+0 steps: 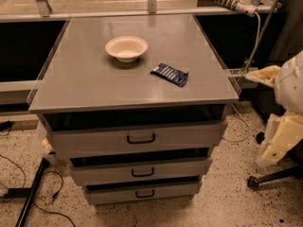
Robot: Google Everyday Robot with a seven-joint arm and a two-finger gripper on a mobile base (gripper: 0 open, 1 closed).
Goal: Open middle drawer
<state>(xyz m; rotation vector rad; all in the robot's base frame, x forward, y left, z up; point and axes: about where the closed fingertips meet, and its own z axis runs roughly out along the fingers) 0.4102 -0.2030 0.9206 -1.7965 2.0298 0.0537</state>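
Hovering at three o'clock, fully open, the cream pincer (262, 75) could catch a neighbouring handle (141, 138), missing the grey flat-fronted middle drawer (182, 169).

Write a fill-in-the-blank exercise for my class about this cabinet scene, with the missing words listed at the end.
1. On the cabinet top a white ___ stands left of the blue packet.
2. Under it are ___ grey drawers.
3. The middle drawer lies directly ___ the top drawer.
4. The hand is at the picture's ___ edge, touching no drawer.
Missing words: bowl; three; below; right.
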